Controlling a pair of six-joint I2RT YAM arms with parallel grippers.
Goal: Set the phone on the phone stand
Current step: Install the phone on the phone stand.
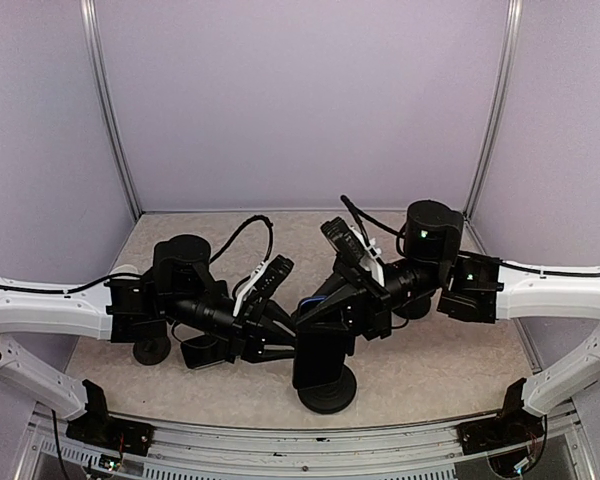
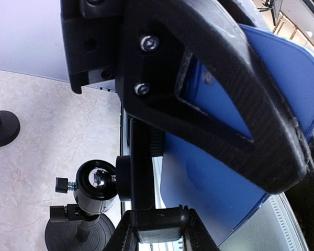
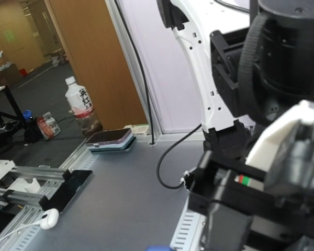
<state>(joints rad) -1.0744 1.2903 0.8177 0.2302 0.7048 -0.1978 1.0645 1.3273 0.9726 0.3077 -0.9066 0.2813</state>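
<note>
Left fingers (image 2: 225, 78) grip the blue phone (image 2: 214, 193) beside the stand (image 2: 94, 184); right fingers (image 1: 325, 298) slightly apart.

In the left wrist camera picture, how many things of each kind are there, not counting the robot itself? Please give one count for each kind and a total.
blue phone: 1
black stands: 2
Total: 3
</note>
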